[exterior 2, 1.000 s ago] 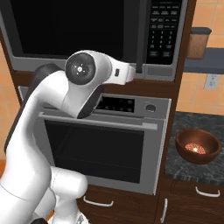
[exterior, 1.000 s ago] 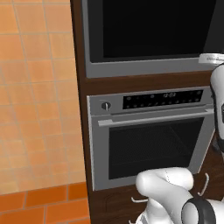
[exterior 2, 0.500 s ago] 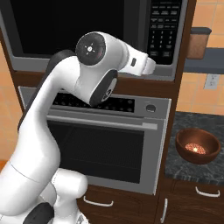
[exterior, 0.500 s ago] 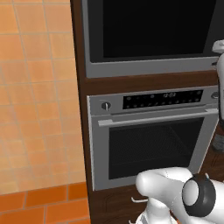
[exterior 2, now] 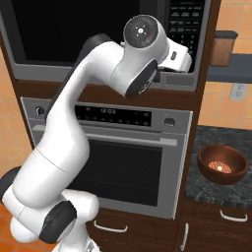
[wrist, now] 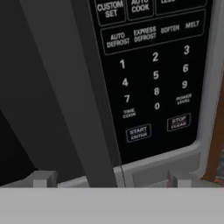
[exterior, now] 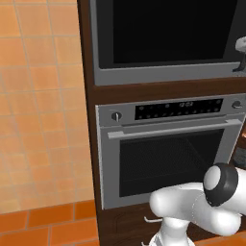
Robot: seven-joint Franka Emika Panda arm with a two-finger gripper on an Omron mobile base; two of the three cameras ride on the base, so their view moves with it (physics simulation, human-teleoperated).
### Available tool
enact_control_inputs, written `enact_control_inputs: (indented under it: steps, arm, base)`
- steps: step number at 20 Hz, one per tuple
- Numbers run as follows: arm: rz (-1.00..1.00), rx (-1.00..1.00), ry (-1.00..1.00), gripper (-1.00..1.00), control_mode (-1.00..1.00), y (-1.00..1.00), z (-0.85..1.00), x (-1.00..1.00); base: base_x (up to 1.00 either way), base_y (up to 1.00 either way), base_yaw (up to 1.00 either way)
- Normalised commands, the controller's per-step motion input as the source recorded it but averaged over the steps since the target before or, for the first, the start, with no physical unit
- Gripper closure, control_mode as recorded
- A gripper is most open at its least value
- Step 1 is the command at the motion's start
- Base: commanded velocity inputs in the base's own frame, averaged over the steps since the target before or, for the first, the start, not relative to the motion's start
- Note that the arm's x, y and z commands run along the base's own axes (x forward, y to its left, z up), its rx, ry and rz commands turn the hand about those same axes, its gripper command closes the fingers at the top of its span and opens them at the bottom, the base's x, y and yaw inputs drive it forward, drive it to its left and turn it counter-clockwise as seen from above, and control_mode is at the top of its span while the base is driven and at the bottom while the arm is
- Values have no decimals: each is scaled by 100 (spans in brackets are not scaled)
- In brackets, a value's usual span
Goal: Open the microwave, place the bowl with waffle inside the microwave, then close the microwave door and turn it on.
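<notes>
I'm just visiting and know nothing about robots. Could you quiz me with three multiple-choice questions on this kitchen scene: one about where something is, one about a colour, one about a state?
1. Where does the bowl stand?
A. Inside the microwave
B. On the dark counter right of the oven
C. On the floor

2. What colour is the bowl?
A. Reddish-brown
B. White
C. Blue

3. How is the microwave door now?
A. Swung wide open
B. Taken off
C. Closed

Answers:
1. B: the right base view shows it on the speckled counter beside the oven.
2. A: its wall and rim are reddish-brown.
3. C: the black glass panel lies flush in the microwave, and the hand view shows the keypad close beside its edge.
</notes>
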Motion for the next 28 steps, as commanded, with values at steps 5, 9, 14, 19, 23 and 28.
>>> enact_control_inputs:
  steps: [5,9,14,19,23,28]
  arm:
    - [4,0,0,-100,-100,0,0,40]
    - [0,0,-4,-100,-100,29,-6,32]
    - [0,0,-16,-100,-100,17,-4,28]
    - [0,0,-8,100,-100,15,0,3]
    - [-2,-5,-9,100,-100,47,0,-20]
    - [-7,-2,-1,100,-100,24,0,-57]
  base:
    - [0,0,0]
    - [0,0,0]
    - [0,0,0]
    - [0,0,0]
    - [0,0,0]
    - [0,0,0]
